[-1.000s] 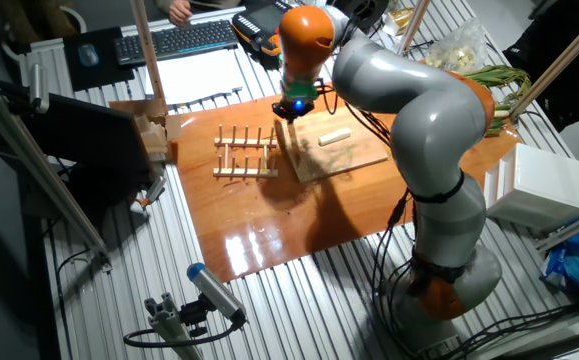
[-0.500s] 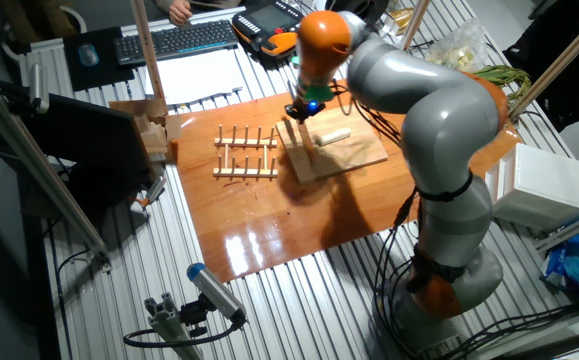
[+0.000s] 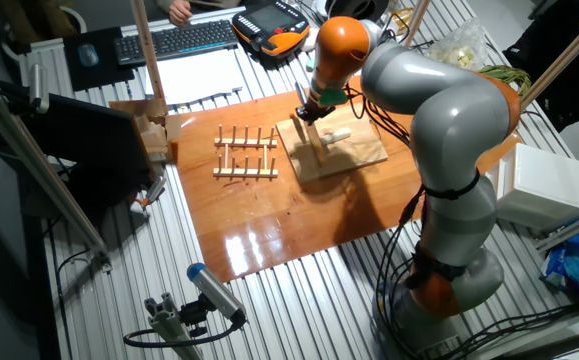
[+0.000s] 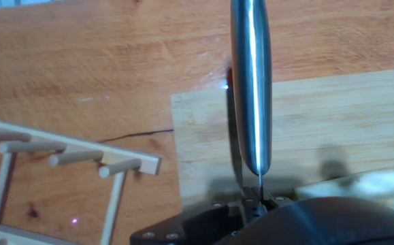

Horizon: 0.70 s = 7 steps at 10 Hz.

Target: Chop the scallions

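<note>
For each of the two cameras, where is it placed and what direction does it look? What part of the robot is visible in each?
Fixed view: high above the table's front, looking down at the cutting board, scallion piece and peg rack; the whole arm and gripper show.
Hand view: on the hand, looking down past the knife handle; only dark gripper parts show at the bottom.
Both share the cutting board, rack and wooden tabletop.
</note>
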Tool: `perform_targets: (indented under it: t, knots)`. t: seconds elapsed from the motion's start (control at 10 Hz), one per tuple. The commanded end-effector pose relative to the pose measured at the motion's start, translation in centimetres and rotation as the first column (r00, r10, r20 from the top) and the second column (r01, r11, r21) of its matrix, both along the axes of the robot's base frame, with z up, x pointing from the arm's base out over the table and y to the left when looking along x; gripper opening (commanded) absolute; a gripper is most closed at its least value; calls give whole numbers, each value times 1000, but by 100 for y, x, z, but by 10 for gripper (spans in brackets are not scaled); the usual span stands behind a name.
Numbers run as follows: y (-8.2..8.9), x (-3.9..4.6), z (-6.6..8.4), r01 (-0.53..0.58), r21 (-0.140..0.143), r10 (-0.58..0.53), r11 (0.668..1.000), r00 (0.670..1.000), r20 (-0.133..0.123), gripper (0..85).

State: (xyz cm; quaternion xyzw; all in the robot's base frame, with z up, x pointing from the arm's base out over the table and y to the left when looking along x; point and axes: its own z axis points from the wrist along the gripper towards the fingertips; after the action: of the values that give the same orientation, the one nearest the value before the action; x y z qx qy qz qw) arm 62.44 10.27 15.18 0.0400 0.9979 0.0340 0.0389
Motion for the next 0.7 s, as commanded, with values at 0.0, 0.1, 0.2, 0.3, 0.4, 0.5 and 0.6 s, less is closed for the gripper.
perform_targets:
  t: [0.0,0.1,0.2,0.3,0.4,0.5,0.6]
  knots:
    - [8,18,11,8,3,-8,1000,1000,-3,0]
    - [18,37,26,14,-2,-14,1000,1000,-4,0]
    - [19,38,26,14,-12,-14,1000,1000,-3,0]
    - [19,38,26,13,-12,-13,1000,1000,-13,0]
    - [19,38,26,40,-1,-40,999,999,-28,0]
    - [19,38,26,100,-11,-101,995,994,-39,0]
    - [19,38,26,166,-43,-168,985,984,-51,0]
